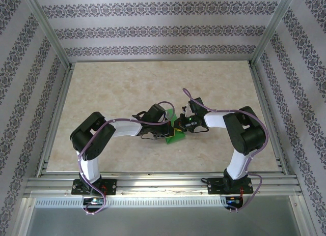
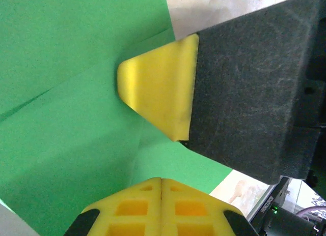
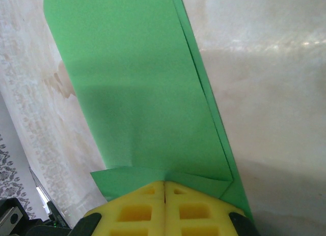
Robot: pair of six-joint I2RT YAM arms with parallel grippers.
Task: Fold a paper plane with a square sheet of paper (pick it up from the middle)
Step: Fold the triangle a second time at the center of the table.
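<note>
The square sheet of paper (image 1: 174,138), bright green and partly folded, lies mid-table between the two arms. In the left wrist view the green sheet (image 2: 66,119) spreads under my left gripper (image 2: 162,180), whose yellow fingers (image 2: 127,210) are shut with their tips against it. The right gripper's yellow tip (image 2: 160,88) presses the sheet just beyond. In the right wrist view a long folded panel of the sheet (image 3: 137,93) runs away from my right gripper (image 3: 164,183). It is shut, with a small flap of paper puckered at its tips. From above, the left gripper (image 1: 169,127) and right gripper (image 1: 179,125) nearly touch.
The beige marbled tabletop (image 1: 127,88) spreads on all sides of the paper. Aluminium frame rails (image 1: 153,184) run along the near edge and both sides, with patterned walls behind. The right gripper's black body (image 2: 254,93) stands close beside the left fingers.
</note>
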